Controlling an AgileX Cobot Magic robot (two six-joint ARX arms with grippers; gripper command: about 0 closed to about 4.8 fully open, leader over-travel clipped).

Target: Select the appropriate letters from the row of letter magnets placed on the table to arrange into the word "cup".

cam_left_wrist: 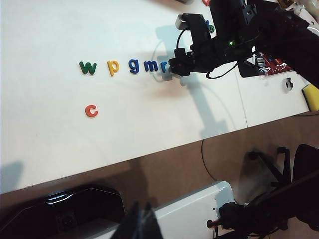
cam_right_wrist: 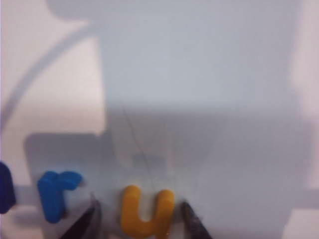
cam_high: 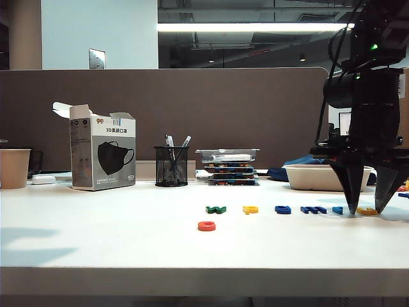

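1. The right pincer (cam_high: 370,210) is standing at the right end of the letter row on the white worktop (cam_high: 128,249), fingers spread, tips down on either side of the yellow "u" (cam_right_wrist: 145,211), not yet pinching it.
2. The light blue "r" (cam_right_wrist: 56,193) is lying just beside it.
3. The yellow "p" (cam_left_wrist: 113,66) is sitting in the row between the green "w" (cam_left_wrist: 87,67) and a dark blue letter.
4. The red "c" (cam_left_wrist: 91,110) is lying apart, in front of the row.
5. The left pincer (cam_left_wrist: 142,219) is hanging off the worktop's front edge; it is shut.

The desk (cam_high: 128,236) is smooth and white. The yellow "u" (cam_right_wrist: 146,213) looks like shiny plastic. The pen cup (cam_high: 171,166) is black wire mesh.
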